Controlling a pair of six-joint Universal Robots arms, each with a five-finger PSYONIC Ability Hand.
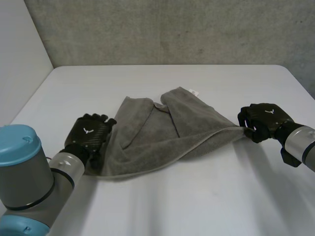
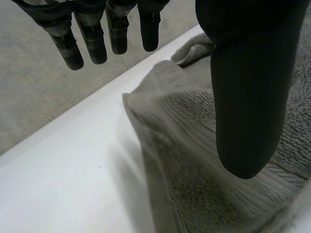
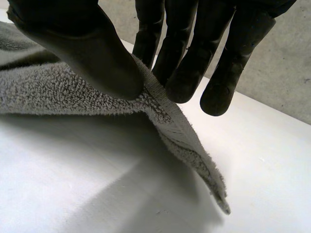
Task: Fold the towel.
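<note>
A grey towel (image 1: 157,132) lies crumpled in the middle of the white table (image 1: 197,196), between the two hands. One part of it is folded over the rest, and a small white label (image 1: 193,92) shows at the side far from both hands.

The left hand (image 1: 87,133) is at the towel's edge on its own side, with the palm turned down. In the left wrist view its fingers (image 2: 97,43) are straight and spread, and they are over the bare table (image 2: 63,184), just beside the towel's edge. The thumb (image 2: 248,87) is straight too and is over the towel (image 2: 194,160). The hand is open and does not hold anything. If the thumb touches the cloth, I cannot tell.

The right hand (image 1: 261,119) is at the opposite corner of the towel. In the right wrist view the thumb (image 3: 82,48) presses the corner against the fingers (image 3: 184,73), so the hand pinches the cloth firmly. The towel (image 3: 58,92) at this corner is lifted from the table (image 3: 73,184), and its tip hangs down below the fingertips. From the pinched corner the towel's edge runs stretched back towards the left hand.

Behind the table there is a grey wall (image 1: 172,29).
</note>
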